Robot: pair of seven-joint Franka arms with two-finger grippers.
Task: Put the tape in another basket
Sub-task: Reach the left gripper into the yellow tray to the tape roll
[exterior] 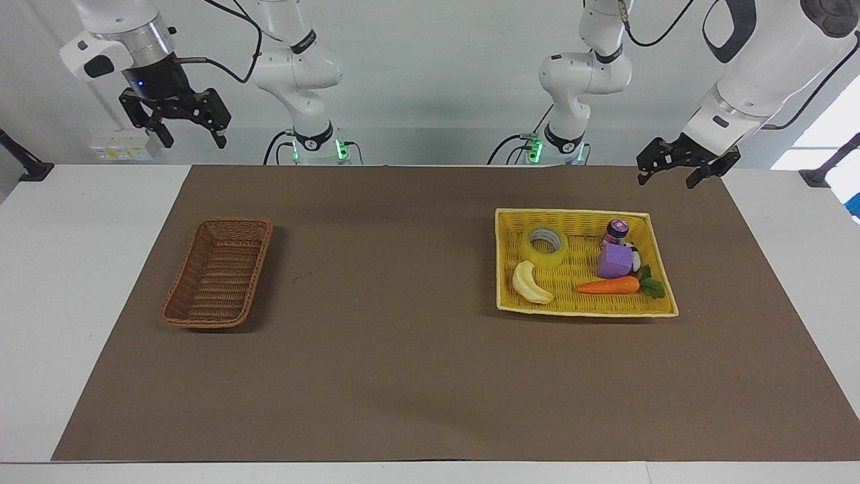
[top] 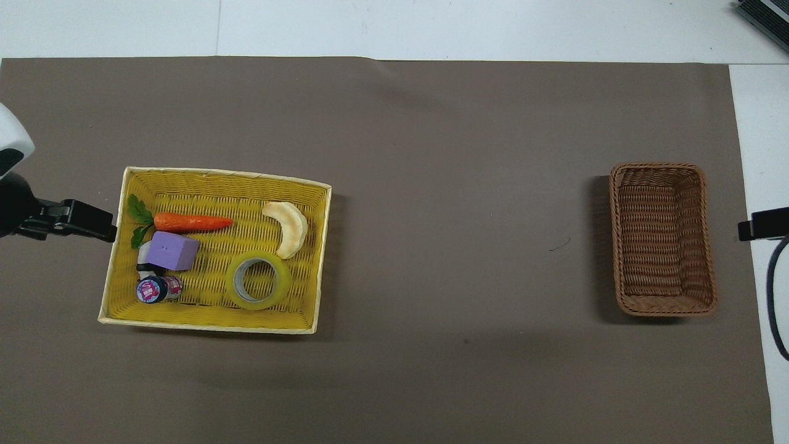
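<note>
The tape [exterior: 545, 261] [top: 231, 280], a translucent yellow roll with a grey core, lies flat in the yellow woven tray [exterior: 578, 212] [top: 222, 172], beside a pale banana [exterior: 531, 283]. The brown wicker basket [exterior: 216, 275] [top: 662, 237] stands empty toward the right arm's end of the table. My left gripper [exterior: 666, 180] hangs open and empty over the mat, just off the tray's end. My right gripper [exterior: 193, 142] is held high, open and empty, over the table's edge beside the basket.
The tray also holds a carrot [exterior: 608, 286], a purple block [exterior: 615, 261] and a small dark jar [exterior: 616, 230]. A brown mat [exterior: 403, 349] covers most of the white table.
</note>
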